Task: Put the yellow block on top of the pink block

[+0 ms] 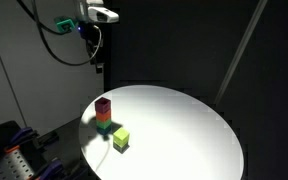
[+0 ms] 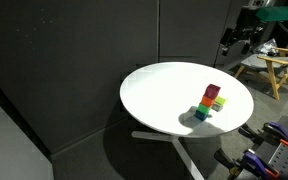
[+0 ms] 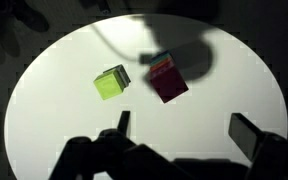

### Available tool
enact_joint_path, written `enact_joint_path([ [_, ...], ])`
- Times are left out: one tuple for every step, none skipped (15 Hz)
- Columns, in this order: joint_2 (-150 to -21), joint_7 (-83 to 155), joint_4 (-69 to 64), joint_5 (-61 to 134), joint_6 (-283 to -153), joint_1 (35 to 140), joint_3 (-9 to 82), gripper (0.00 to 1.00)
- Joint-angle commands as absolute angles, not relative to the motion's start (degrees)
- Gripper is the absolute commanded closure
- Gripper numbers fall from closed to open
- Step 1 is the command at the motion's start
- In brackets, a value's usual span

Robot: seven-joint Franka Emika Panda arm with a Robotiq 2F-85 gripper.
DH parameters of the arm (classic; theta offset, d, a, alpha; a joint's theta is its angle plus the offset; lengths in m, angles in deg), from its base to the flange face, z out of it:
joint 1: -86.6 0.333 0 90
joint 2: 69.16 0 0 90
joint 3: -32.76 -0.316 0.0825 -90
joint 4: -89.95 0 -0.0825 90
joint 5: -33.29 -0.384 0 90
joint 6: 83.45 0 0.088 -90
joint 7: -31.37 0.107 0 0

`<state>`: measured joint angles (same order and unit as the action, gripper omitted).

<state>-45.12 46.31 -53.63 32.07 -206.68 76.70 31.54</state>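
Observation:
The yellow block (image 3: 110,85) lies atop another block on the round white table (image 3: 64,130), just left of a stack of cubes in the wrist view. The pink block (image 3: 167,80) tops that stack, above a red-orange cube (image 1: 104,116) and a green cube (image 1: 105,127). In both exterior views the yellow block (image 1: 120,139) (image 2: 220,103) rests close beside the stack with the pink block (image 1: 103,104) (image 2: 213,91) on top. My gripper (image 3: 184,130) hangs open high above the table, empty, its fingertips (image 3: 122,122) well short of both blocks.
The table's rim (image 1: 234,150) curves close to the cubes on one side. Grey and black panels border the scene. A rack with clamps (image 1: 14,160) stands by the table, and a wooden armchair (image 2: 269,65) stands beyond it.

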Motion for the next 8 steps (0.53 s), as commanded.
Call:
enact_joint_path([
  [-49.0, 43.8, -50.3, 33.1, -207.0, 77.5, 33.7, 0.00],
  [-49.8, 43.3, -50.1, 33.2, -207.6, 77.4, 34.0, 0.00],
  [-50.5, 42.5, -49.9, 33.2, -207.9, 77.5, 34.4, 0.00],
  [-51.4, 42.1, -49.7, 33.3, -208.4, 77.3, 34.8, 0.00],
  [-52.1, 41.6, -49.7, 33.5, -208.6, 77.2, 35.2, 0.00],
  [-52.7, 41.2, -49.7, 33.7, -209.0, 77.1, 35.7, 0.00],
  [-53.4, 40.9, -49.6, 33.9, -209.3, 76.9, 36.2, 0.00],
  [-54.1, 40.6, -49.5, 33.9, -209.6, 76.9, 36.7, 0.00],
])
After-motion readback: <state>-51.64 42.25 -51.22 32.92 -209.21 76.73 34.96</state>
